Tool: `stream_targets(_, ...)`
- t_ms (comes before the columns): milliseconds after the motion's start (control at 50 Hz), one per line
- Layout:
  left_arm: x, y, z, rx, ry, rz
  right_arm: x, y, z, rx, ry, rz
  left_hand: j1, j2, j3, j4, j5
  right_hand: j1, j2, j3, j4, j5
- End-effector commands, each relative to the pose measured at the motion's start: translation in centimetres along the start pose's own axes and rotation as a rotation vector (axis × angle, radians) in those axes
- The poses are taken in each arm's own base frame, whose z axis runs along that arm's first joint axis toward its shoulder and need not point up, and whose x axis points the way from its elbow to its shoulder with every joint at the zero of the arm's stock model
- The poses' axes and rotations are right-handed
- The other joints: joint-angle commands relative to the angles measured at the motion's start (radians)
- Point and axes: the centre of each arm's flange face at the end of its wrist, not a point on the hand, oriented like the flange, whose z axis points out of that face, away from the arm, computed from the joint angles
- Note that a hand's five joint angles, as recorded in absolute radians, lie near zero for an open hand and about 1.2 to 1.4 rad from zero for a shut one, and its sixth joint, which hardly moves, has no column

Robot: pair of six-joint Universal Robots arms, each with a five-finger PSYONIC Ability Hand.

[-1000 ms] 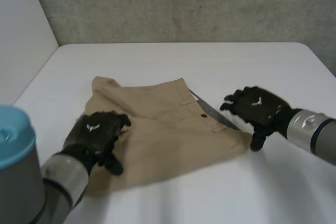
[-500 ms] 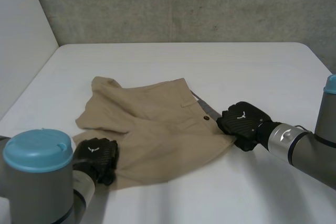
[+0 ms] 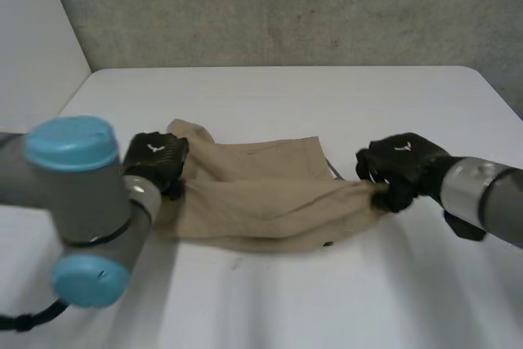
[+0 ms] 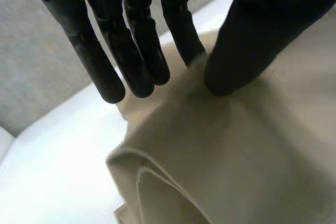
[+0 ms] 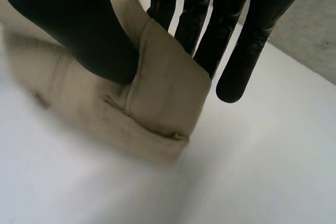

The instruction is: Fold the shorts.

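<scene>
left hand pinched one end of the shorts, thumb against fingers. right hand pinched the opposite end. Cloth bunched between them on the counter.

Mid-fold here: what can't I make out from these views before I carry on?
- Head view: the left arm covers the end of the shorts beside the left hand.
- Head view: the right hand covers the edge that it pinches.
- Both wrist views: the shorts run past the picture edges, so the fold as a whole is cut off.
- Every view: the lower layer lies hidden under the upper one, so wrinkles there cannot be told.
</scene>
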Motion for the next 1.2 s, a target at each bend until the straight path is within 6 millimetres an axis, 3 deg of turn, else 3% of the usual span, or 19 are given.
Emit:
stream_targets(20,1.0,1.0,5.2,0.008,-0.028,0.048,-1.1,0.9,5.1,-0.023,0.155,0.064,-0.527,-0.537,-0.537,-0.542,-0.541,0.434,0.221,0.222,0.211,0.233)
stream_targets(140,0.0,-0.6,3.9,0.03,-0.045,0.035,-0.4,1.5,7.6,0.03,0.223,0.172,-0.813,-0.823,-0.823,-0.828,-0.827,0.434,0.221,0.222,0.211,0.233)
stream_targets(180,-0.6,-1.4,2.1,0.039,-0.045,0.028,-0.5,1.7,8.0,0.046,0.221,0.207,-0.813,-0.823,-0.823,-0.828,-0.827,0.434,0.221,0.222,0.211,0.233)
stream_targets(280,-0.9,-0.9,-1.9,0.015,-0.022,0.033,-0.6,1.8,8.1,0.05,0.223,0.221,-0.784,-0.794,-0.793,-0.799,-0.798,0.434,0.221,0.222,0.211,0.233)
stream_targets(300,-0.9,-0.5,-3.3,0.005,-0.014,0.035,-0.5,1.7,8.2,0.054,0.225,0.221,-0.755,-0.765,-0.764,-0.77,-0.769,0.434,0.221,0.222,0.211,0.233)
stream_targets(460,0.4,1.9,-7.7,-0.048,0.087,0.048,-0.4,1.7,8.4,0.059,0.226,0.212,-0.297,-0.307,-0.307,-0.312,-0.311,0.434,0.221,0.222,0.211,0.233)
stream_targets(540,1.1,2.9,-8.9,-0.08,0.146,0.017,-0.5,2.0,8.6,0.051,0.223,0.207,-0.29,-0.301,-0.3,-0.306,-0.304,0.434,0.221,0.222,0.211,0.233)
stream_targets(660,1.0,3.2,-8.5,-0.099,0.145,-0.057,-0.6,2.0,8.5,0.049,0.218,0.207,-0.328,-0.339,-0.338,-0.344,-0.342,0.434,0.221,0.222,0.211,0.233)
stream_targets(740,1.1,4.1,-7.2,-0.124,0.135,-0.059,-0.7,2.0,8.5,0.048,0.217,0.207,-0.472,-0.483,-0.482,-0.487,-0.486,0.434,0.221,0.222,0.211,0.233)
stream_targets(840,0.2,5.0,-4.5,-0.153,0.089,-0.076,-0.7,2.2,8.3,0.044,0.216,0.207,-0.478,-0.489,-0.488,-0.493,-0.492,0.434,0.221,0.222,0.211,0.233)
stream_targets(1020,0.1,5.9,-2.1,-0.166,0.068,-0.081,-0.9,2.5,8.3,0.035,0.212,0.207,-0.458,-0.468,-0.468,-0.473,-0.472,0.434,0.221,0.222,0.211,0.233)
stream_targets(1120,0.2,6.1,-1.7,-0.155,0.066,-0.082,-0.9,2.5,8.3,0.035,0.212,0.207,-0.37,-0.38,-0.38,-0.385,-0.384,0.434,0.221,0.222,0.211,0.233)
stream_targets(1200,0.1,5.8,-1.2,-0.114,0.054,-0.088,-0.9,2.5,8.3,0.036,0.213,0.204,-0.107,-0.117,-0.117,-0.122,-0.121,0.434,0.221,0.222,0.211,0.233)
